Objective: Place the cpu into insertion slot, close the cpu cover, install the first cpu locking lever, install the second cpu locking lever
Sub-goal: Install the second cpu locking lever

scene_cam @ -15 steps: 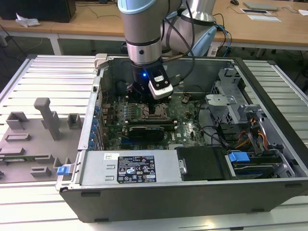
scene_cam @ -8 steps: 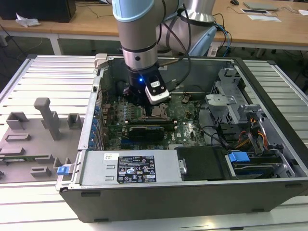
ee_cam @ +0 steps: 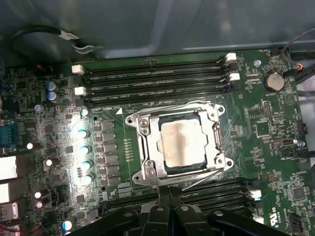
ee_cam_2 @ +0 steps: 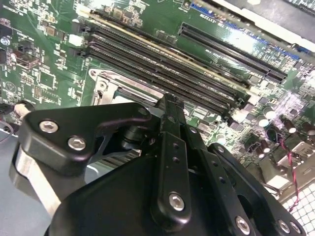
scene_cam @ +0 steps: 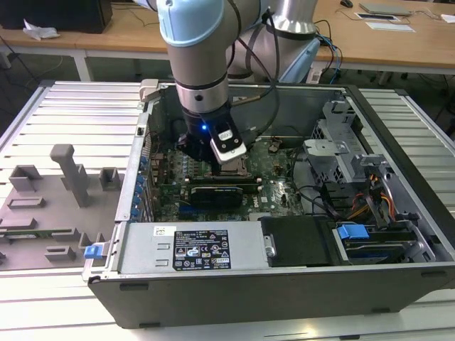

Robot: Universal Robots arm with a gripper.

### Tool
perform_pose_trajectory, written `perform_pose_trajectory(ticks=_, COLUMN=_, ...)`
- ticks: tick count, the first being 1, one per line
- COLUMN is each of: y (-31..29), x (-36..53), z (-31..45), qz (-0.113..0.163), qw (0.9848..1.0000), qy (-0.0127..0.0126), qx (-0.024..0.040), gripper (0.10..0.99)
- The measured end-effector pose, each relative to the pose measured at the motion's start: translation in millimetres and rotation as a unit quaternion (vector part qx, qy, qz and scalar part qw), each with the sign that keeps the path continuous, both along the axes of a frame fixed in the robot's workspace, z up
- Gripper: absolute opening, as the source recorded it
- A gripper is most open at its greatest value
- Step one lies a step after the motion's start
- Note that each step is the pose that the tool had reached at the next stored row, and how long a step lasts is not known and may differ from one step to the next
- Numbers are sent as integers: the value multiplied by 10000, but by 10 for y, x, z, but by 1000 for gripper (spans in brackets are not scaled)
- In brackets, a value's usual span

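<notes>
- Gripper [ee_cam: 170, 194] fingers pressed together, nothing held, hanging just above the green motherboard [ee_cam: 275, 162] inside the open PC case [scene_cam: 284, 284].
- Cpu [ee_cam: 182, 142] sits in the insertion slot [ee_cam: 215, 136], silver face up.
- Cpu cover [ee_cam: 147, 147] lies flat around the chip, framing it.
- Socket is at 12 o'clock from the fingertips in the first wrist view, close by.
- Memory slots [ee_cam: 152, 78] flank the socket.

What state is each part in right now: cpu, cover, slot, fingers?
cpu: seated flat in the socket, silver face up.
cpu cover: lowered around the chip, window framing it.
insertion slot: occupied, pin field hidden under the chip.
gripper: fingers together, holding nothing, just beside the socket's edge.
computer case: side open, motherboard exposed.
</notes>
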State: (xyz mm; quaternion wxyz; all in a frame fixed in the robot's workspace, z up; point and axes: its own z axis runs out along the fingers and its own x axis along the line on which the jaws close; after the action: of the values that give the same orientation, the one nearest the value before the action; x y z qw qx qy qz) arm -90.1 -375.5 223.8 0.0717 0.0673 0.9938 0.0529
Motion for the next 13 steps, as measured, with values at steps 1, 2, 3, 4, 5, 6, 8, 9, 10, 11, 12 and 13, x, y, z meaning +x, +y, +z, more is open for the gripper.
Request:
perform_pose_trajectory(ticks=1, y=-12, x=-8, z=-5, qz=4, qw=10000, qy=-1, qx=33, gripper=106)
perform_pose_trajectory(ticks=2, y=-28, x=-18, z=-11, qz=10, qw=10000, qy=-2, qx=73, gripper=106)
perform_pose_trajectory(ticks=3, y=-66, x=-28, z=-19, qz=19, qw=9999, qy=-6, qx=161, gripper=106)
perform_pose_trajectory(ticks=4, y=-94, x=-35, z=-24, qz=23, qw=9997, qy=-7, qx=231, gripper=106)
perform_pose_trajectory(ticks=5, y=-113, x=-40, z=-29, qz=27, qw=9996, qy=-7, qx=286, gripper=106)
perform_pose_trajectory(ticks=6, y=-131, x=-44, z=-32, qz=29, qw=9995, qy=-8, qx=330, gripper=106)
perform_pose_trajectory(ticks=8, y=-185, x=-62, z=-48, qz=36, qw=9988, qy=-9, qx=482, gripper=106)
perform_pose_trajectory(ticks=9, y=-201, x=-71, z=-66, qz=40, qw=9985, qy=-9, qx=547, gripper=106)
perform_pose_trajectory(ticks=10, y=-207, x=-78, z=-83, qz=44, qw=9982, qy=-9, qx=594, gripper=106)
perform_pose_trajectory(ticks=11, y=-209, x=-81, z=-90, qz=46, qw=9981, qy=-9, qx=617, gripper=106)
perform_pose_trajectory(ticks=12, y=-209, x=-86, z=-101, qz=50, qw=9979, qy=-9, qx=647, gripper=106)
perform_pose_trajectory(ticks=13, y=-209, x=-100, z=-125, qz=53, qw=9976, qy=-9, qx=696, gripper=106)
